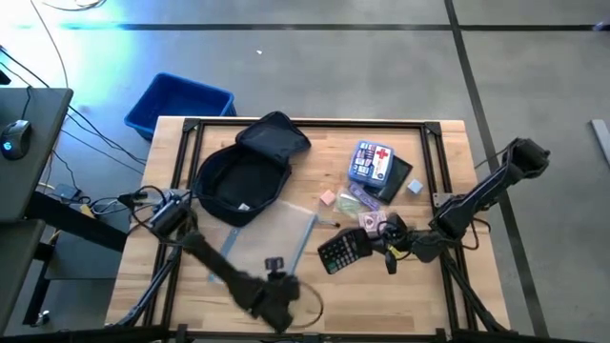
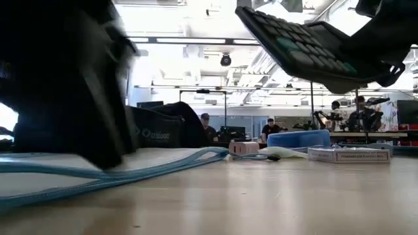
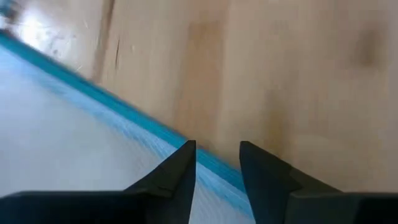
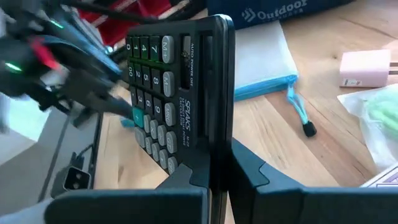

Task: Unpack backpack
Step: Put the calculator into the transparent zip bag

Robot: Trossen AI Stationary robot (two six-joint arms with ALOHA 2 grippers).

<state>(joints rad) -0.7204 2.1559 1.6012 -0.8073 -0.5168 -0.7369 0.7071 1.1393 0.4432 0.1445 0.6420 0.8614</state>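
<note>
Dark navy rounded fabric backpack [image 1: 250, 171] lies unzipped on the wooden surface [image 1: 315, 295], flap thrown back, black lining showing, apparently emptied or near it. Out beside it: blue first-aid kit with red cross [image 1: 372, 160], small pink block [image 1: 328, 197], flat clear pouch with teal zip edge [image 1: 276, 238]. Right tool [image 4: 219, 163] clamps a black calculator [image 4: 171, 106] above the surface beyond the pouch; left tool [image 3: 216, 163], fingers narrowly apart and empty, sits at the pouch's edge.
</note>
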